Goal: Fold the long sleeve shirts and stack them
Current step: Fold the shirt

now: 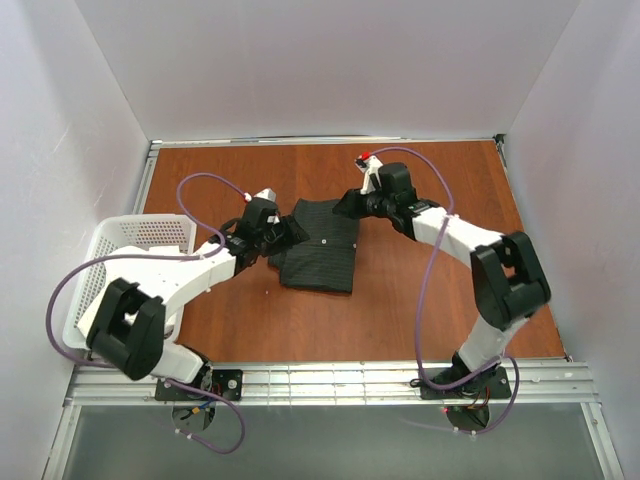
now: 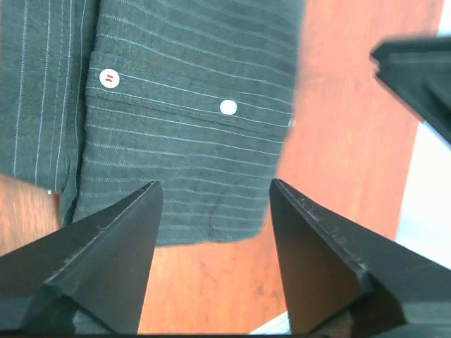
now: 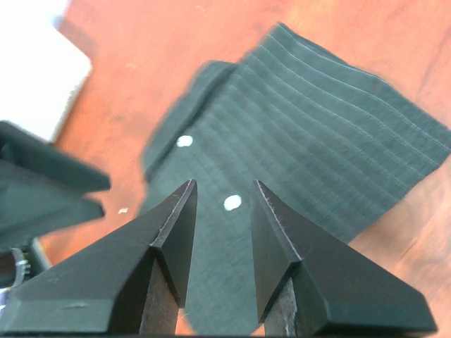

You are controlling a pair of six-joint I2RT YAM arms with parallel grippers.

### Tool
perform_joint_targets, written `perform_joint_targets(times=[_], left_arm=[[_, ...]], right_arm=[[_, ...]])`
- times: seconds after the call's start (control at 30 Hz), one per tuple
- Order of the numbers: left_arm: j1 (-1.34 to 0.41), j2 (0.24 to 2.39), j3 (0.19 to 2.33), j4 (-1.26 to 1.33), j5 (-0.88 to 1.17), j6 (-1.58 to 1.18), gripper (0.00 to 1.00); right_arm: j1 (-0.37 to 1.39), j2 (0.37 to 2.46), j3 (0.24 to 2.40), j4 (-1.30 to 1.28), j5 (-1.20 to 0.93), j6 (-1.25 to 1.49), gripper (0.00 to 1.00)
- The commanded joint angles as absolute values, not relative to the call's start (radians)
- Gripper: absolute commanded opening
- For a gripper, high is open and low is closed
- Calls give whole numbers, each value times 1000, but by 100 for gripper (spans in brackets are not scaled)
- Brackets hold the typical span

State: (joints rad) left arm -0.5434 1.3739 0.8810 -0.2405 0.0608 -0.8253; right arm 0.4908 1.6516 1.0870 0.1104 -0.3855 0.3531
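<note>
A dark charcoal pinstriped long sleeve shirt [image 1: 322, 250] lies folded into a compact rectangle on the brown table, white buttons showing. My left gripper [image 1: 288, 236] hovers at its left edge, open and empty; in the left wrist view the shirt [image 2: 183, 105] lies just beyond my fingertips [image 2: 215, 184]. My right gripper [image 1: 347, 205] hovers over the shirt's upper right corner, open and empty; in the right wrist view the shirt [image 3: 317, 141] with a white button [image 3: 232, 203] lies between my fingertips [image 3: 224, 184].
A white perforated basket [image 1: 105, 250] stands at the table's left edge, beside the left arm. White walls enclose the table [image 1: 440, 300] on three sides. A metal rail runs along the near edge.
</note>
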Motion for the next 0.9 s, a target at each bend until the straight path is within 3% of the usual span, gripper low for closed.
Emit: perform_joint_targets(times=[0.0, 0.2, 0.43, 0.57, 0.73, 0.87], left_arm=[[-549, 1480, 884, -235, 60, -867, 56], [-529, 1695, 930, -221, 34, -821, 45], [-453, 1834, 1069, -256, -38, -658, 46], [-434, 1908, 1222, -319, -69, -585, 48], [-448, 1780, 1217, -328, -18, -583, 56], [-489, 1501, 1025, -340, -25, -670, 62]], right_arm=[[486, 1790, 1169, 2, -339, 282, 29], [486, 1885, 1094, -75, -293, 287, 28], [579, 1718, 821, -80, -229, 432, 28], [655, 1646, 810, -64, -222, 535, 28], [632, 1478, 847, -71, -195, 537, 28], [604, 1379, 813, -11, -285, 558, 28]])
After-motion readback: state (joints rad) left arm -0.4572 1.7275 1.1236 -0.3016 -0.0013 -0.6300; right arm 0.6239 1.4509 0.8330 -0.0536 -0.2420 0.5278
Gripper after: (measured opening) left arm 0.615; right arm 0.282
